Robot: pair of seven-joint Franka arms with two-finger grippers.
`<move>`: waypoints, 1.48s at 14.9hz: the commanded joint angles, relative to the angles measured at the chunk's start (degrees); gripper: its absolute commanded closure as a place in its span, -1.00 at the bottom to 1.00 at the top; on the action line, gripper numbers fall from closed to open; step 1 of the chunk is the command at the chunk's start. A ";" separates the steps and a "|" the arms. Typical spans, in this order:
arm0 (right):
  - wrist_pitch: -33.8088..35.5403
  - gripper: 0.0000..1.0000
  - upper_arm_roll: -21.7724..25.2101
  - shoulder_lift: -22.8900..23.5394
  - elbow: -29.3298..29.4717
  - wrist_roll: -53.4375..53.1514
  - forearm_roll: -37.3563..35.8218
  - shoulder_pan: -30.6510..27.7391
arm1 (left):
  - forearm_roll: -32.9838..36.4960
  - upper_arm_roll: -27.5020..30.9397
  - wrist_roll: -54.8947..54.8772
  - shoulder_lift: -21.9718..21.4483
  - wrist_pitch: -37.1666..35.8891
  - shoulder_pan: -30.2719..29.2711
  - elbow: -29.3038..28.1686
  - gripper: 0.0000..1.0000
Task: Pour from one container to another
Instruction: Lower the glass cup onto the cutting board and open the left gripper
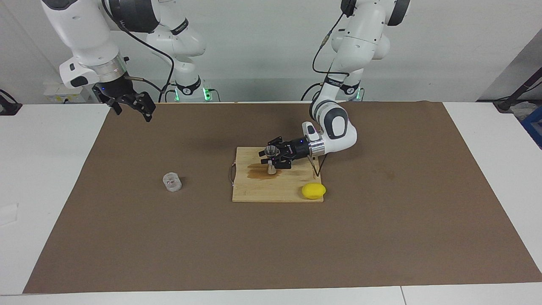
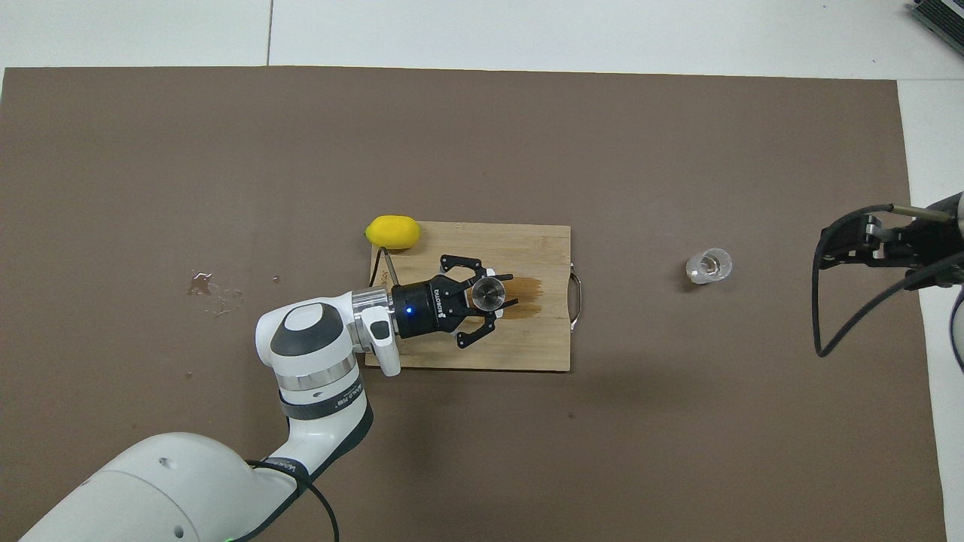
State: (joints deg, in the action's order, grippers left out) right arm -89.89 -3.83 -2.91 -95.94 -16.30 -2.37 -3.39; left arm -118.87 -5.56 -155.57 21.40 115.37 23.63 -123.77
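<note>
Silvery hourglass jigger (image 1: 271, 160) stands upright on a wet board; squat clear cup (image 1: 172, 182) sits well apart.

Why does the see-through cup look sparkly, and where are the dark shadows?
In the overhead view the clear cup catches the room light, so bright glints show on its rim; in the facing view it looks frosty and pale against the brown mat. A soft shadow lies on the mat under the left arm in the overhead view, and a faint one spreads near the cutting board in the facing view.
</note>
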 commanded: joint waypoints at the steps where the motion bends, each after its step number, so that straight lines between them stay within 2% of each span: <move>1: -0.55 -1.00 -0.21 -1.13 -1.18 0.92 1.40 -0.74 | -1.98 0.55 -3.25 0.49 0.74 1.07 -0.24 0.23; 8: -0.55 -1.00 -0.21 -1.13 -1.18 0.92 1.40 -0.74 | -1.98 0.64 -3.16 0.58 0.91 0.98 -0.33 0.14; 9: -0.55 -1.00 -0.21 -1.13 -1.26 0.92 1.40 -0.74 | -1.98 0.64 -3.07 0.58 1.00 0.98 -0.33 0.00; 10: -0.55 -1.00 -0.21 -1.13 -1.18 0.92 1.40 -0.74 | -1.98 0.64 -2.98 0.58 1.35 0.90 -0.33 -0.24; 11: -0.55 -1.00 -0.21 -1.13 -1.26 0.92 1.40 -0.74 | -1.98 0.64 -2.90 0.58 1.35 0.72 -0.33 -0.77; 12: -0.55 -1.00 -0.21 -1.13 -1.18 0.92 1.40 -0.74 | -1.98 0.64 -2.81 0.58 1.26 0.46 -0.42 -1.00; 18: -0.55 -1.00 -0.21 -1.13 -1.18 0.92 1.40 -0.74 | -0.40 0.99 -2.11 0.05 -1.89 -2.62 -1.46 -1.00; 22: -0.55 -1.00 -0.21 -1.13 -1.18 0.92 1.40 -0.74 | 5.39 0.99 -1.66 -2.41 -4.00 -7.00 -5.24 -1.00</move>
State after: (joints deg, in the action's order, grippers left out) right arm -89.89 -3.83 -2.91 -95.94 -16.30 -2.37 -3.39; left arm -115.71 -4.46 -155.48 21.72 113.55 18.88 -125.34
